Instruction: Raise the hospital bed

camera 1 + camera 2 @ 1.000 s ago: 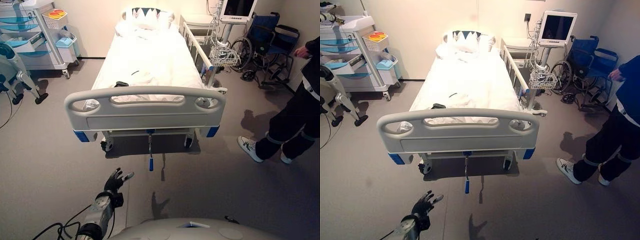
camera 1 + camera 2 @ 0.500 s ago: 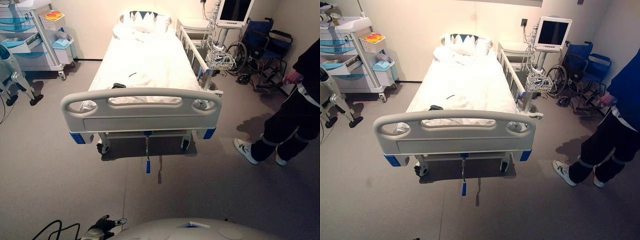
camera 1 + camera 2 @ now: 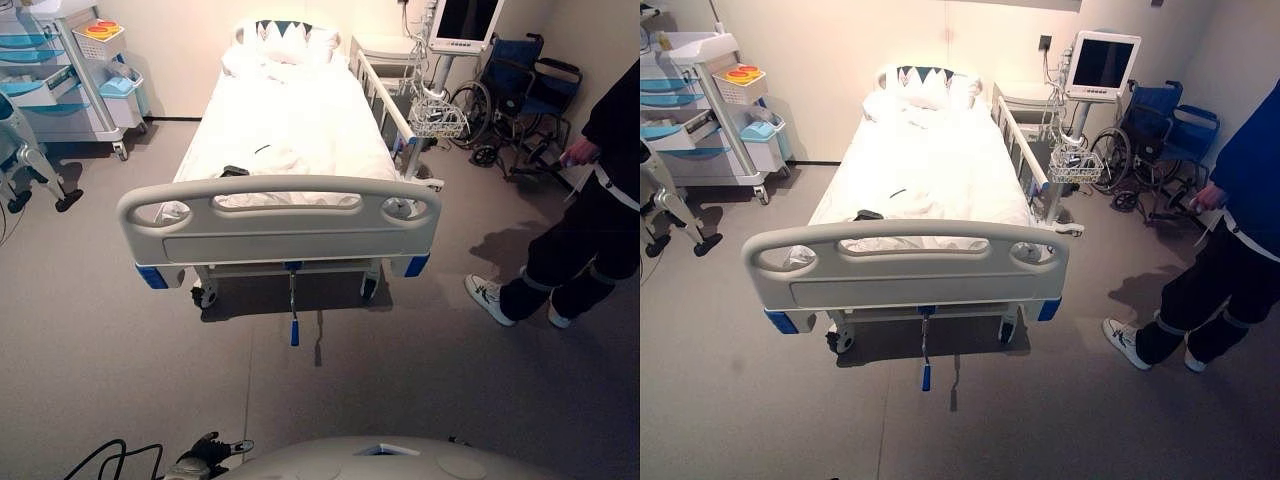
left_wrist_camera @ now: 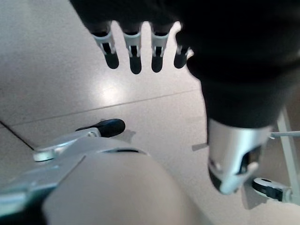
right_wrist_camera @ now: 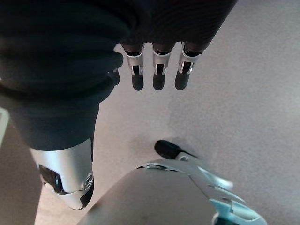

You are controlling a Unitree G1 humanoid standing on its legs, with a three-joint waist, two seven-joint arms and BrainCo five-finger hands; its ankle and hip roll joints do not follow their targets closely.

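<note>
Left robot hand (image 4: 140, 51): I see it released, fingers straight, low over the floor (image 3: 100, 330).
Right robot hand (image 5: 157, 70): released too, holding nothing.
Crank handle (image 3: 294, 325): hangs under the footboard (image 3: 280, 225).
Hospital bed (image 3: 290, 130): straight ahead, well apart from both.
Person (image 3: 590, 220): beside it, right.

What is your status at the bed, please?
Both hands open, empty: left hand, right hand, over bare floor. Bed ahead, untouched; crank hangs below footboard. Person standing right of bed.
</note>
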